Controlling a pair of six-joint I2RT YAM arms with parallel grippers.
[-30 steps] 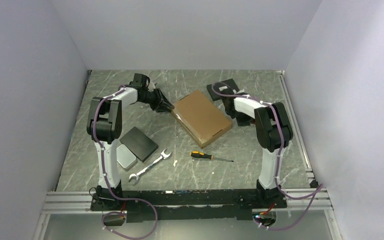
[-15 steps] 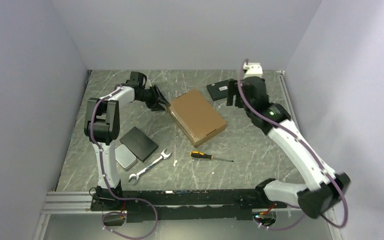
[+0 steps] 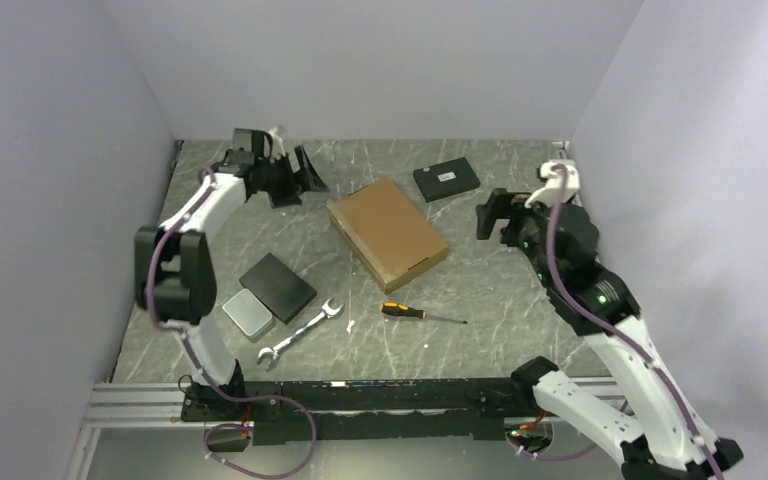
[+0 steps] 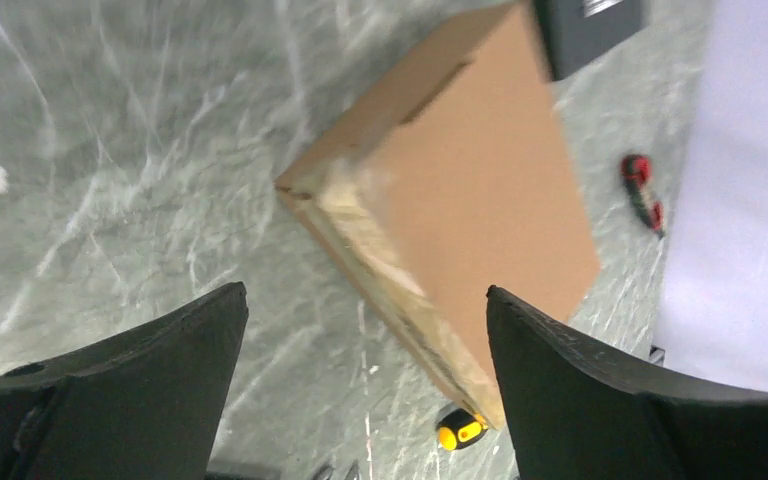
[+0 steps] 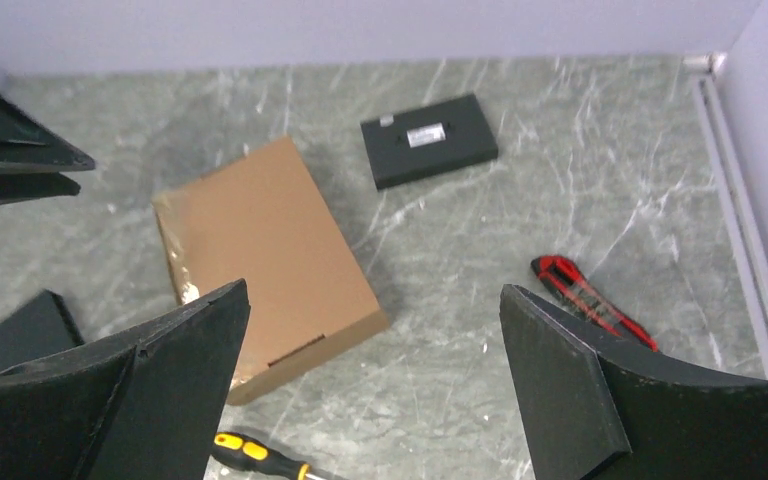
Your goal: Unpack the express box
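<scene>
- While the express box (image 3: 388,232) lies shut on the worktop (image 3: 505,295), nearer its far edge, my left jaws and right jaws stand apart, empty.
- Opening is not yet begun, I judge; the next move calls for catching the lid's edge.

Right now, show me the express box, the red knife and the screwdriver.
express box (image 3: 388,232), top external view, middle of its brown top face.
red knife (image 5: 590,306), right wrist view, middle of its red body.
screwdriver (image 3: 415,313), top external view, handle end near the shaft.

Wrench (image 3: 300,333), screwdriver (image 3: 403,311), red knife (image 5: 585,305), black box (image 3: 446,180)
</scene>
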